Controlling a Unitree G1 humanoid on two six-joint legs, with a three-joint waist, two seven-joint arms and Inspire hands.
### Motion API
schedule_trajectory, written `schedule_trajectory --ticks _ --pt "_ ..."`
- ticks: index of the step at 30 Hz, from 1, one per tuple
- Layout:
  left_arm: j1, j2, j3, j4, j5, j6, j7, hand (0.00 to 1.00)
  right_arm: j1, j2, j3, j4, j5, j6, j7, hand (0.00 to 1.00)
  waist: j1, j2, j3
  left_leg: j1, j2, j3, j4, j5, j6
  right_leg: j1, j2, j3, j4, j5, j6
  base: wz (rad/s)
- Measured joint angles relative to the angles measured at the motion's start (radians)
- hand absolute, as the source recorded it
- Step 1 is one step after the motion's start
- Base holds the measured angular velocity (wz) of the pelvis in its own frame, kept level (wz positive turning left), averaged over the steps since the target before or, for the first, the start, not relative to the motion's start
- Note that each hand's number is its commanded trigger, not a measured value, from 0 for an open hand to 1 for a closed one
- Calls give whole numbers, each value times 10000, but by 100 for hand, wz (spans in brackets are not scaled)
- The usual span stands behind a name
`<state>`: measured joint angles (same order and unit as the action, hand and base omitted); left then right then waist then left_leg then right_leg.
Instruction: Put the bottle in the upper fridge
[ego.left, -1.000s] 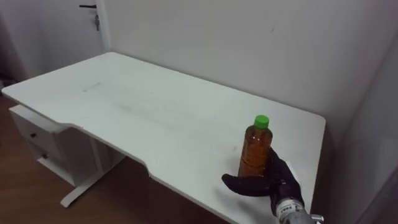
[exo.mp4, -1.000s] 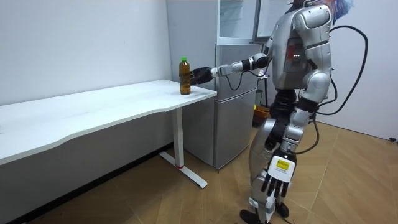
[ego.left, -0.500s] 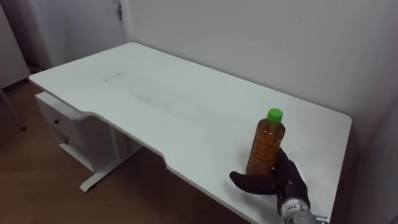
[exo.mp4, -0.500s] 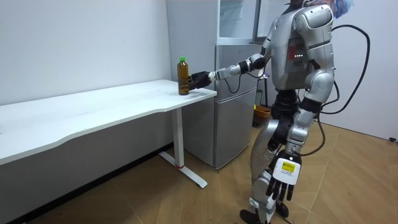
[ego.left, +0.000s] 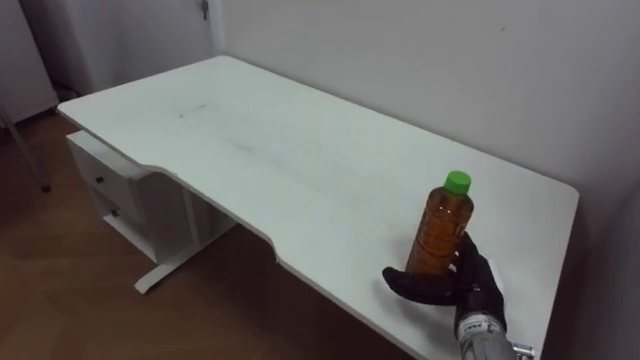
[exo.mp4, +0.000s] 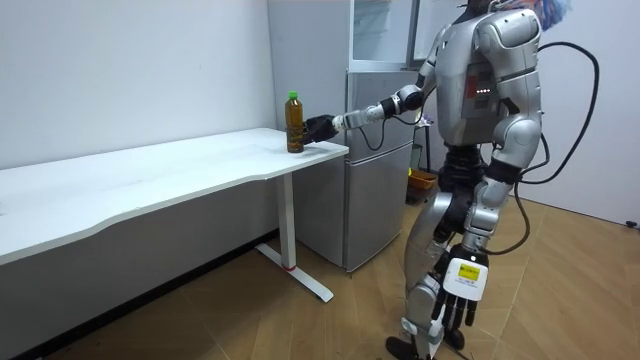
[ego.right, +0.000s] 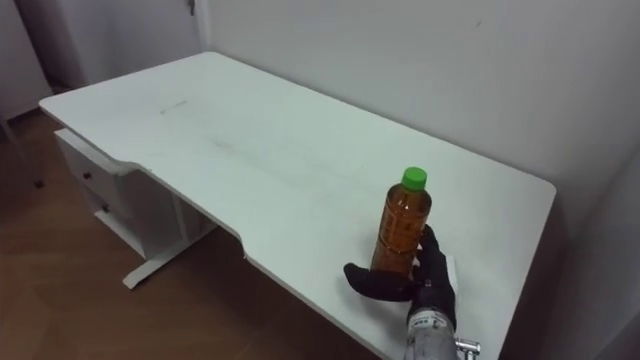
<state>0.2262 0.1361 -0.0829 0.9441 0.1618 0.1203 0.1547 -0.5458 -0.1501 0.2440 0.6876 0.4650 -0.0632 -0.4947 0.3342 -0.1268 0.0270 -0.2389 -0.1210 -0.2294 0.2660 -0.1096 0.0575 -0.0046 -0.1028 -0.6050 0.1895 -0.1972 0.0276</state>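
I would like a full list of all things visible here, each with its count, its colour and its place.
table: one, white, before the robot, along the wall
bottle: one, amber with a green cap, upright at the table's right end near the front edge
drawer unit: one, white, under the table's left end
fridge: one, grey, in the room view beyond the table's end, beside the robot
floor: one, brown wood, under the table
wall: one, white, behind the table
right hand: one, black, open around the bottle's lower part
left hand: one, hanging open at the robot's side in the room view
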Motion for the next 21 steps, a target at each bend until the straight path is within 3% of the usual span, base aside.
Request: schedule_trajectory --ticks 7,13,21 --pt "-186 -23 -70 295 -143 21 250 0 -703 -7 -31 878 -43 -40 -603 0 35 59 48 -239 -2 -81 25 86 -21 -229 19 12 34 43 -70 2" --pt "-458 -81 -403 283 -199 16 304 0 -837 -51 -88 878 -391 -341 -946 0 42 277 182 -545 -6 -203 28 268 -65 -554 3 -45 170 85 -142 5" --pt "-830 -67 -648 258 -518 6 337 0 -1043 -59 -128 882 -413 -526 -1354 0 177 343 168 -920 9 -213 25 413 -95 -1017 -25 -71 332 98 -205 -1"
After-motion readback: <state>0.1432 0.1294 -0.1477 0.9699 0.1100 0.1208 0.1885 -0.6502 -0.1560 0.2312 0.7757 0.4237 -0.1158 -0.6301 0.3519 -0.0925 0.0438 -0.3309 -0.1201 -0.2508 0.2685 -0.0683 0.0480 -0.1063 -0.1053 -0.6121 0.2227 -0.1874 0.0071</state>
